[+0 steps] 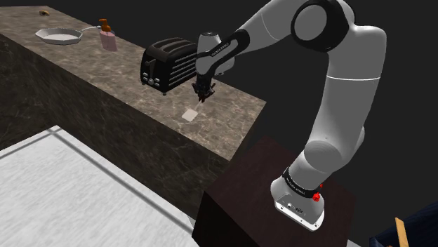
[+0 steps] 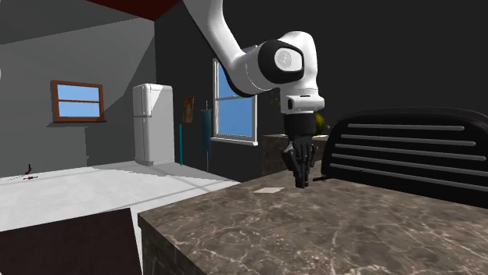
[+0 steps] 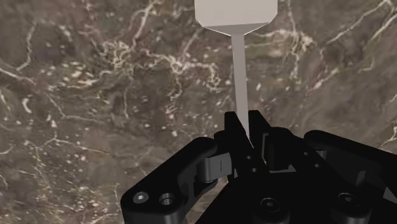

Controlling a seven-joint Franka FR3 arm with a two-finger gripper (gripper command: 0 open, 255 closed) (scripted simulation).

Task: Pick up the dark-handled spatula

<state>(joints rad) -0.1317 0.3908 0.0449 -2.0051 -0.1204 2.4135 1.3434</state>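
Brown veined stone desk [image 1: 231, 112] bears the spatula [image 1: 189, 114], its pale blade at 7 o'clock of the pincer [image 1: 203, 96] in the shoulder view. The pincer clasps its thin shaft, so the grasp looks made. Next comes a steady, straight lift.

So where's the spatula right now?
The spatula lies on the brown counter beside the black toaster, mid shoulder view, its handle end clasped by the fingers.
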